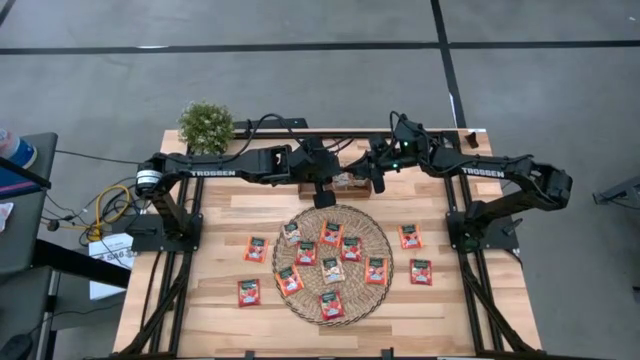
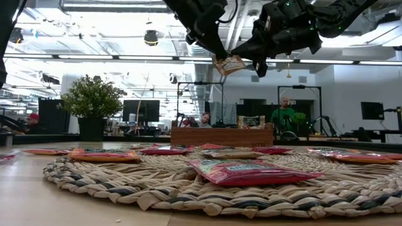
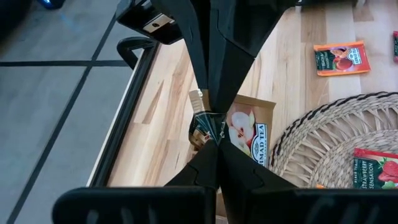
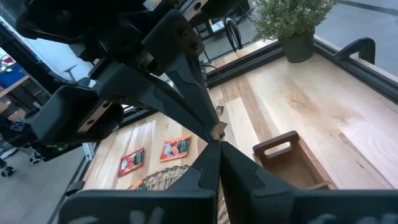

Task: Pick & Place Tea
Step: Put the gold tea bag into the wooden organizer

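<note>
Left gripper (image 2: 217, 55) and right gripper (image 2: 246, 53) both clamp one tea sachet (image 2: 229, 64) aloft above the wooden tray (image 2: 223, 136), at 12 o'clock from the woven mat (image 1: 378, 242). Remaining sachets (image 1: 331, 234) lie on the mat and table (image 1: 220, 300).

Both arms reached inward high over the far middle of the table, the left tool (image 1: 335, 186) and right tool (image 1: 362, 184) meeting tip to tip, each closed on one shared sachet (image 2: 230, 64).

Wooden table (image 1: 210, 300): woven mat (image 1: 380, 240), loose sachets (image 1: 249, 292), tray (image 1: 306, 189), potted plant (image 1: 206, 125).
</note>
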Robot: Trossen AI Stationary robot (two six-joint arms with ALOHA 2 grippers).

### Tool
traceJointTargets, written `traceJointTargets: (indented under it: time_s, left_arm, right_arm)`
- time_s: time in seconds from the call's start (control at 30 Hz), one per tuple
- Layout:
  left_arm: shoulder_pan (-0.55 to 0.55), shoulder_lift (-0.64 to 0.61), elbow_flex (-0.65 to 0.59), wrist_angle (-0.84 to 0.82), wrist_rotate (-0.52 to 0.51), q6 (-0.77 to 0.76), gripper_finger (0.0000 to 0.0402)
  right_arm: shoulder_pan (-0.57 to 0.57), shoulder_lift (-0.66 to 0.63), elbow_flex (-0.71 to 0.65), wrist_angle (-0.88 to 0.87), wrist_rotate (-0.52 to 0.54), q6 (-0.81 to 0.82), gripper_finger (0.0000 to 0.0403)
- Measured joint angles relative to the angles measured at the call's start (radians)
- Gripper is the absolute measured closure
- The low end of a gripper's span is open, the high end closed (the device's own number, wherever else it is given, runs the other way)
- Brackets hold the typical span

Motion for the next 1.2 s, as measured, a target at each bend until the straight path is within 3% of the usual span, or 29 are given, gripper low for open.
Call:
traceJointTargets:
  time_s: [0.17, 0.63, 1.0, 1.2]
  left_arm:
    - [0.0, -0.001, 0.0, 0.008, -0.002, -0.02, 0.038]
    - [0.0, -0.001, 0.0, -0.005, -0.062, -0.045, 0.0259]
    - [0.006, -0.001, 0.0, -0.175, -0.217, -0.046, 0.0251]
    - [0.056, -0.001, 0.0, -0.358, -0.231, -0.178, 0.0251]
  right_arm:
    - [-0.001, 0.0, -0.002, -0.004, 0.039, 0.0, 0.0403]
    - [-0.032, 0.0, -0.002, -0.002, 0.079, 0.002, 0.0403]
    - [-0.076, 0.0, -0.002, -0.009, 0.076, 0.002, 0.0403]
    - [-0.122, 0.0, -0.002, -0.1, 0.076, -0.011, 0.0403]
